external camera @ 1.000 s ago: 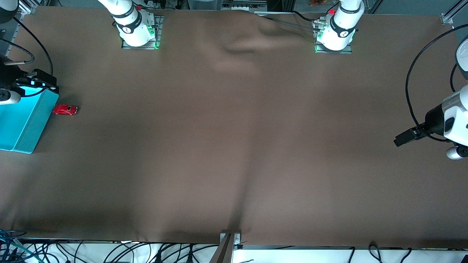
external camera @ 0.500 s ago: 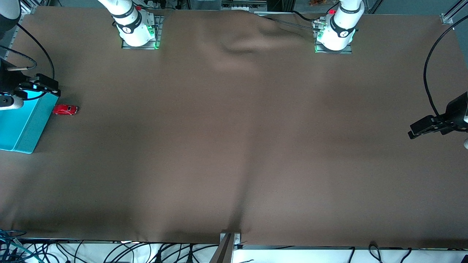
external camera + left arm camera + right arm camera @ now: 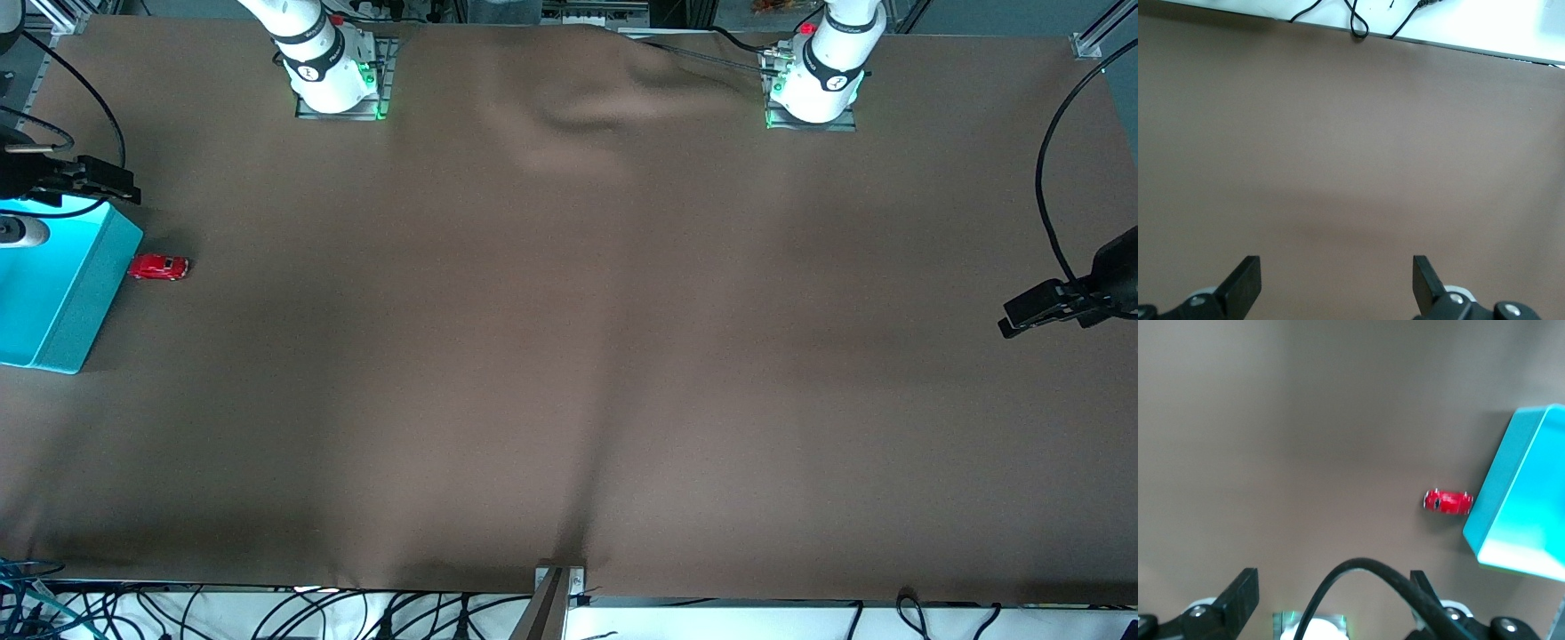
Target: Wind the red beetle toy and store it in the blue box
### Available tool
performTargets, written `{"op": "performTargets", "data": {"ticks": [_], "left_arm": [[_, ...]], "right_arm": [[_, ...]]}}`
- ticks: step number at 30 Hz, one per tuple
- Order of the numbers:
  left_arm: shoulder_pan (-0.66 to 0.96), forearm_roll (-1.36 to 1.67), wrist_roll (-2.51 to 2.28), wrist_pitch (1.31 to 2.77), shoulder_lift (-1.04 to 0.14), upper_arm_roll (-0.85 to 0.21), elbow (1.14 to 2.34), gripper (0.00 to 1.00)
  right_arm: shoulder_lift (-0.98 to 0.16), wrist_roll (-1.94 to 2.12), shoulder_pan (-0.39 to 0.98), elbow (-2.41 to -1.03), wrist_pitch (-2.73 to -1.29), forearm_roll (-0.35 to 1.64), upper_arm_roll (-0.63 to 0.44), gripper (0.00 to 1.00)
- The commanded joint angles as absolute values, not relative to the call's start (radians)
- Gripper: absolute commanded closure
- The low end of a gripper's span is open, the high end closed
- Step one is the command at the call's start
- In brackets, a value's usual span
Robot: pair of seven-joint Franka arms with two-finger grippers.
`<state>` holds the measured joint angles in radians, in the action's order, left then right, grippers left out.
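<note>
The red beetle toy (image 3: 159, 266) sits on the brown cloth, almost touching the blue box's (image 3: 67, 307) side wall, at the right arm's end of the table. In the right wrist view the toy (image 3: 1447, 502) lies against the turquoise box (image 3: 1501, 500). My right gripper (image 3: 111, 182) hangs open and empty over the cloth by the box's corner that faces the bases. A black cable arcs across its fingers (image 3: 1239, 595) in its own view. My left gripper (image 3: 1015, 318) hangs open over bare cloth at the left arm's end, with its fingers (image 3: 1246, 283) wide apart and nothing between them.
The brown cloth has a raised fold (image 3: 587, 116) between the two arm bases (image 3: 333, 80) (image 3: 813, 89). A metal bracket (image 3: 560, 587) and loose cables (image 3: 293, 613) line the table edge nearest the front camera. A cable loop (image 3: 1053, 204) hangs by the left arm.
The right gripper has drifted off the box's corner toward the bases. The left gripper has pulled back toward the table's end. The toy and the box have not moved.
</note>
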<state>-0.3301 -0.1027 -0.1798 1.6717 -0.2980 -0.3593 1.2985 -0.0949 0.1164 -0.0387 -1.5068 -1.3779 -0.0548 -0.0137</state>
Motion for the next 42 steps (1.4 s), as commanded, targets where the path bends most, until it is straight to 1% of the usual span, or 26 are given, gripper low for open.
{"op": "performTargets", "data": {"ticks": [1, 6, 12, 19, 27, 42], "left_arm": [[-0.33, -0.1, -0.149, 1.654, -0.308, -0.354, 1.261, 0.0], [-0.328, -0.095, -0.126, 1.654, -0.31, -0.359, 1.262, 0.0], [-0.324, -0.086, -0.132, 1.654, -0.308, -0.359, 1.262, 0.0], [-0.324, -0.087, -0.123, 1.654, -0.308, -0.359, 1.262, 0.0], [-0.321, -0.084, -0.123, 1.654, -0.308, -0.362, 1.262, 0.0], [-0.316, -0.084, -0.127, 1.655, -0.31, -0.362, 1.262, 0.0]], "right_arm": [[-0.097, 0.106, -0.044, -1.493, -1.39, -0.06, -0.015, 0.0], [-0.101, 0.054, -0.04, -1.493, -1.404, -0.055, -0.008, 0.0], [-0.08, -0.026, -0.037, -1.604, -1.515, -0.061, -0.017, 0.0], [-0.081, -0.031, -0.037, -1.637, -1.548, -0.057, -0.052, 0.0], [-0.077, -0.046, -0.037, -1.724, -1.66, -0.058, -0.095, 0.0], [-0.061, -0.084, -0.037, -1.893, -1.867, -0.067, -0.135, 0.0]]}}
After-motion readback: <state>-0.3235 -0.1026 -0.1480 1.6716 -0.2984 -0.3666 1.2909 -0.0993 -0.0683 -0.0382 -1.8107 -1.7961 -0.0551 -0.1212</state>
